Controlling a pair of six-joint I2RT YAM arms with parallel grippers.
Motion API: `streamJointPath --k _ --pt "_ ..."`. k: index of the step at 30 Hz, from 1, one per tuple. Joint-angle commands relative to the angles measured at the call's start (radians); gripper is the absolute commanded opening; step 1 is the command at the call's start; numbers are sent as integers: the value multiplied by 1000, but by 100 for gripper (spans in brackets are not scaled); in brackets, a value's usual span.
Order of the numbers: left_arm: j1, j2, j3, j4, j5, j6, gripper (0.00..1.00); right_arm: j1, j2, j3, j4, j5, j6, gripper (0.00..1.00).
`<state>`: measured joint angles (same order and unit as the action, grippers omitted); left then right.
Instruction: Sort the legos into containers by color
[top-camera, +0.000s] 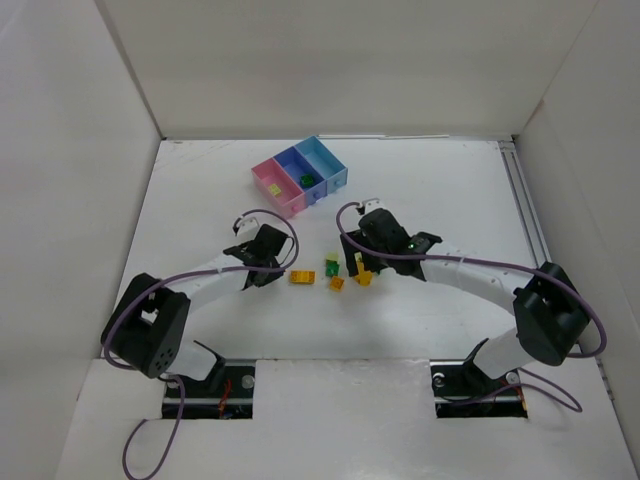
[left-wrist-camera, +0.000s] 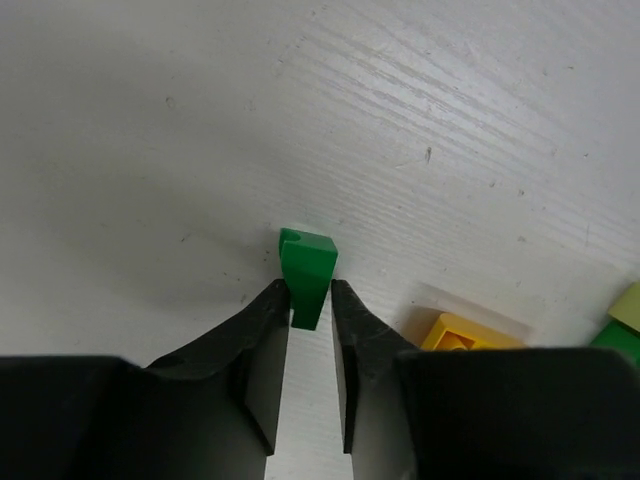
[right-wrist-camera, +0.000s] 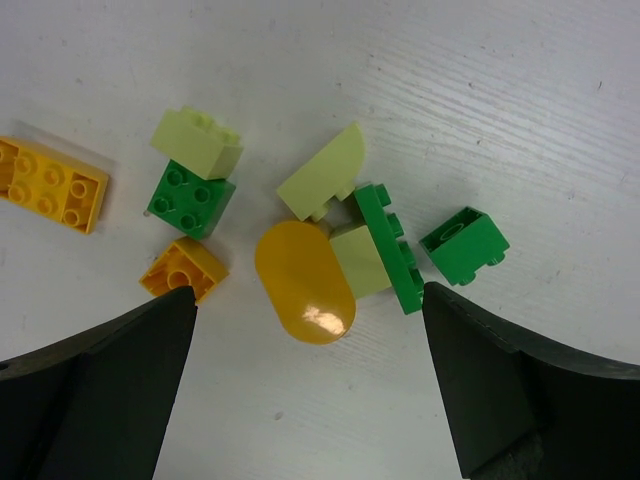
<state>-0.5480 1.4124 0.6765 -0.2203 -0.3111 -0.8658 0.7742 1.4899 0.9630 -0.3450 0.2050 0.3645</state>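
White table (top-camera: 200, 220); left gripper (left-wrist-camera: 310, 302) pinches green brick (left-wrist-camera: 308, 262) — wrist view only.

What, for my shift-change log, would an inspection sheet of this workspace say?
Surface: white table, faint scuffs.
Job's things: three joined bins, a yellow piece in the pink one, a green piece in the middle one; loose bricks between the arms.
Clutter: nothing seen.
Hands: left hand shut on a green brick; right hand open over the loose bricks.
Cables: purple cable along each arm.
Surroundings: white walls.
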Motion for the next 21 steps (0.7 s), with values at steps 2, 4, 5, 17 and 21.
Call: streamJointPath --k 2,4,5,17,21 --pt "2 8 -8 10 27 -13 16 10 -5 65 -14 30 -22 100" --pt "2 8 4 10 27 7 10 10 -5 65 -14 39 -22 100" --pt "2 8 29 10 15 7 9 10 -5 65 -14 39 -22 100" --pt "61 127 414 56 -5 267 5 -104 -37 65 38 -4 -41 100" --pt "126 268 573 166 75 358 5 -164 -37 75 38 -16 -41 100"
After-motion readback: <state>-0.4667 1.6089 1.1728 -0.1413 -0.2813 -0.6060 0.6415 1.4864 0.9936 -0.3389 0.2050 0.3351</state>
